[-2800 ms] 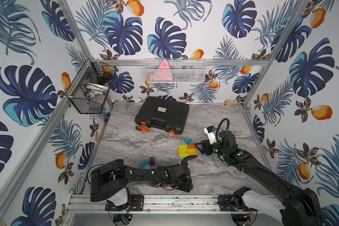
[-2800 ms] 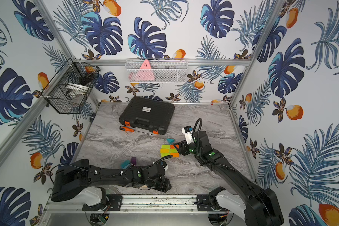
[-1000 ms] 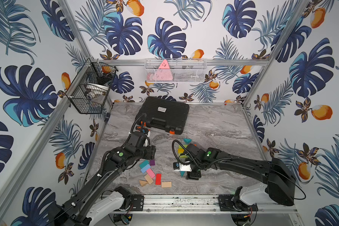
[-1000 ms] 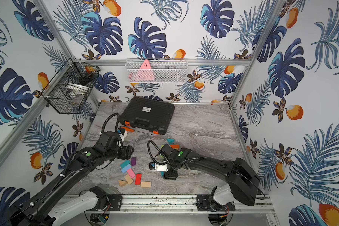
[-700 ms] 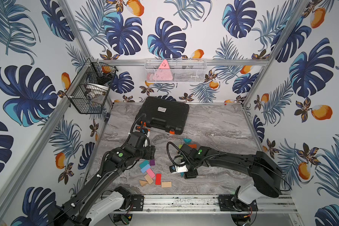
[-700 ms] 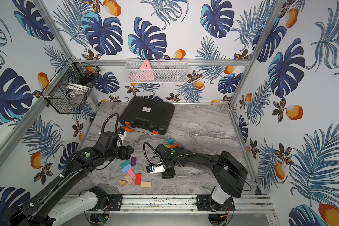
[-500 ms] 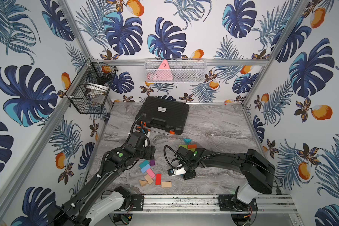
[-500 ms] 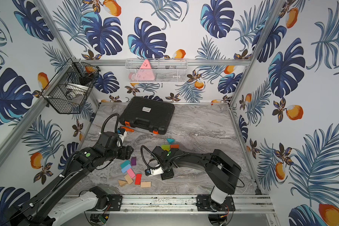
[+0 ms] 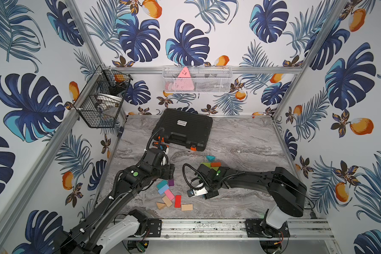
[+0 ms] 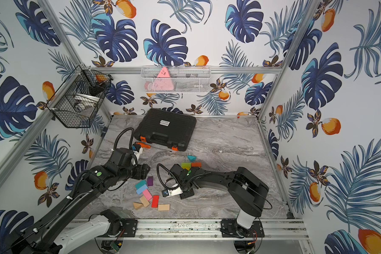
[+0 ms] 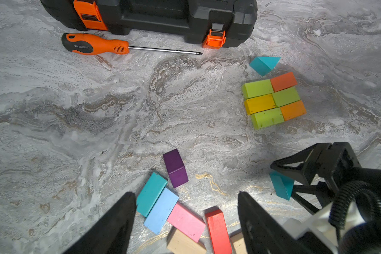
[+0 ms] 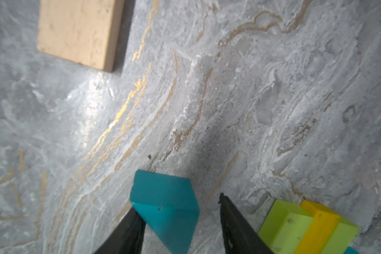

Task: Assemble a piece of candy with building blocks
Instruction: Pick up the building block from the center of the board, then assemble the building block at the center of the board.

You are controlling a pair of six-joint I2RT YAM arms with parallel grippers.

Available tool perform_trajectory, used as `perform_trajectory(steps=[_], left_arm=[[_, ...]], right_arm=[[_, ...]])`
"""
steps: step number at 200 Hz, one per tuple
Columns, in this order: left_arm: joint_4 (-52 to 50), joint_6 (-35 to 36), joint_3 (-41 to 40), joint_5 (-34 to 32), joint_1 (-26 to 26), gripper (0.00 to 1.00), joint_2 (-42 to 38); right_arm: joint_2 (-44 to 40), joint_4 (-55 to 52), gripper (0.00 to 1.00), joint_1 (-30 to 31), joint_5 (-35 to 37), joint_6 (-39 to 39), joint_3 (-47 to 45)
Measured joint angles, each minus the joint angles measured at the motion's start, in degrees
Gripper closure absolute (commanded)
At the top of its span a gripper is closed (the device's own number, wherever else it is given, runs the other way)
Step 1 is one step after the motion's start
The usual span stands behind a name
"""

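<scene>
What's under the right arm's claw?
A teal wedge lies on the table between the right gripper's open jaws. In both top views the gripper covers it; only the wrist cameras show it.

1. The screwdriver lies on the table just in front of the case, along its front edge.
2. A wedge lies before the case's right front corner, with the joined bricks just in front of that.
3. Loose bricks lie well in front of the case.
</scene>
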Motion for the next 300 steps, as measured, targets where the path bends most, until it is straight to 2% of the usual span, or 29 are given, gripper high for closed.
perform_trajectory(steps=[133, 166, 195, 242, 300], left_arm=[[0.24, 0.13, -0.02, 0.22, 0.07, 0.22, 0.42], [0.24, 0.15, -0.02, 0.2, 0.07, 0.22, 0.44], [0.24, 0.15, -0.02, 0.17, 0.07, 0.22, 0.44], [0.31, 0.15, -0.09, 0.15, 0.13, 0.22, 0.44], [0.35, 0.15, -0.13, 0.17, 0.13, 0.22, 0.48]], right_arm=[[0.7, -0.2, 0.62, 0.35, -0.72, -0.61, 0.31], [-0.02, -0.22, 0.7, 0.35, -1.2, -0.57, 0.31], [-0.74, -0.37, 0.71, 0.22, -1.55, 0.5, 0.13], [-3.19, -0.39, 0.71, -3.78, -2.38, 3.91, -2.21], [-2.14, -1.09, 0.71, -9.25, -3.54, 6.56, -0.46]])
